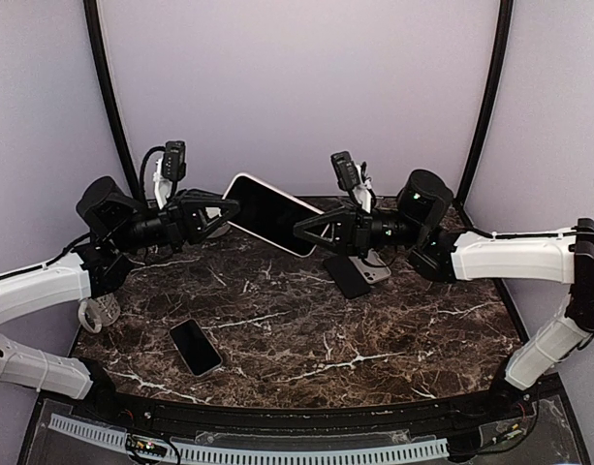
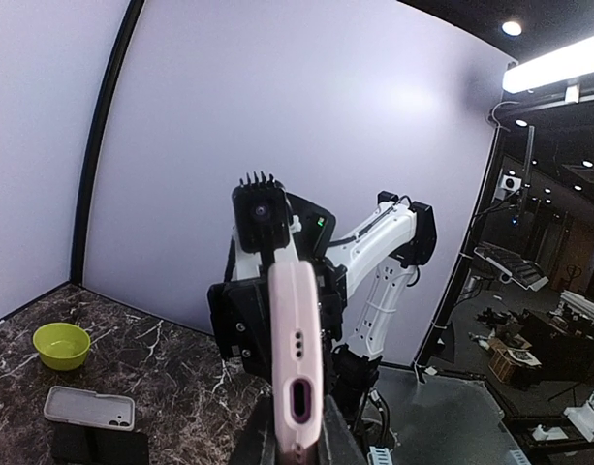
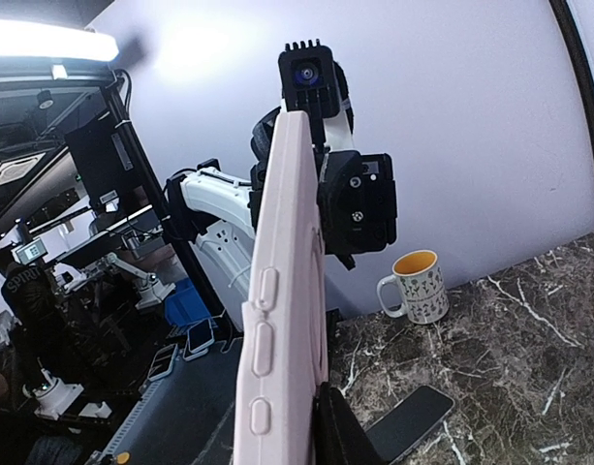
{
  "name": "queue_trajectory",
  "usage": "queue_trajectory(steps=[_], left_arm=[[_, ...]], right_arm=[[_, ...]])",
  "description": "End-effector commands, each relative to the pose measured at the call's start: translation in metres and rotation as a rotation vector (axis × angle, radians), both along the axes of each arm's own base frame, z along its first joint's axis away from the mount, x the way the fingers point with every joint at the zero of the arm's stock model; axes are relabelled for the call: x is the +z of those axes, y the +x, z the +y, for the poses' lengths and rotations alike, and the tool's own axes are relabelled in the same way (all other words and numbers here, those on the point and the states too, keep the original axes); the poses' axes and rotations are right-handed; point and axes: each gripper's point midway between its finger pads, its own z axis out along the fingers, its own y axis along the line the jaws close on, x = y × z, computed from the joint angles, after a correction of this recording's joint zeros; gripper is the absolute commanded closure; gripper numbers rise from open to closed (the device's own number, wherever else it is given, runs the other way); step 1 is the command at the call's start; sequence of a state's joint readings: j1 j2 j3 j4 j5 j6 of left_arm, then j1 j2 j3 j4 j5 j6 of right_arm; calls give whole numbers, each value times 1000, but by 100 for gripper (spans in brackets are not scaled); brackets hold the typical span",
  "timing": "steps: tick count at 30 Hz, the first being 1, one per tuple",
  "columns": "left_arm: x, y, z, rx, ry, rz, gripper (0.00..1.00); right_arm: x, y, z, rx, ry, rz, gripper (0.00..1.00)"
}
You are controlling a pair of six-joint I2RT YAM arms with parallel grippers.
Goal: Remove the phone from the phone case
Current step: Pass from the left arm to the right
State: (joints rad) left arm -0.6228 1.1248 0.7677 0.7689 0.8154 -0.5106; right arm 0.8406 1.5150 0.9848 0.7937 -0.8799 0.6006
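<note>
- Tabletop (image 1: 306, 334): dark veined marble with a curved near edge at 6 o'clock. Pale walls (image 1: 297, 87) close it in at 9, 12 and 3 o'clock. Bare marble shows across the middle and toward 5 o'clock.
- Loose items around your working room: a spare phone (image 1: 196, 347) lies flat at 7 o'clock. A dark handset (image 1: 347, 278) and an empty case (image 1: 376, 269) lie just beside each other at 2 o'clock, beneath the right arm. A mug (image 3: 418, 287) stands at 9 o'clock by the left arm. A green bowl (image 2: 61, 345) shows only from the left wrist.
- Arms: both reach inward from the sides, forearms near level and wrists facing each other, well above the marble.
- Left hand (image 1: 229, 207): clamped on the phone's 10 o'clock end.
- Right hand (image 1: 301, 231): at the phone's 4 o'clock end, with one dark finger (image 3: 340, 436) against the case. You cannot tell whether it grips.
- Phone (image 1: 270, 215): held aloft between the two hands toward 12 o'clock, tilted, dark screen facing the fixed camera, long axis running from 10 to 4 o'clock.
- Phone case (image 2: 297, 339): pale pink, wrapped round the phone. The end has an oval port cutout and three small holes, and one side has three raised buttons.
</note>
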Motion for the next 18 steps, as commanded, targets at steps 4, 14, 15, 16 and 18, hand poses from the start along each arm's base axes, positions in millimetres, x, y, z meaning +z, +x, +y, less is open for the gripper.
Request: queue_trajectory(steps=[4, 14, 15, 16, 18], left_arm=[[20, -3, 8, 45, -64, -62, 100], [3, 9, 17, 167, 12, -16, 65], [2, 9, 18, 181, 24, -33, 55], [-3, 9, 19, 188, 53, -23, 51], [-6, 8, 21, 209, 110, -48, 41]], right_arm=[[34, -6, -1, 3, 87, -72, 89], [31, 2, -5, -99, 31, -158, 100], [31, 6, -7, -138, 21, -173, 100], [30, 11, -9, -178, 9, -184, 100], [27, 20, -11, -243, -29, -207, 100]])
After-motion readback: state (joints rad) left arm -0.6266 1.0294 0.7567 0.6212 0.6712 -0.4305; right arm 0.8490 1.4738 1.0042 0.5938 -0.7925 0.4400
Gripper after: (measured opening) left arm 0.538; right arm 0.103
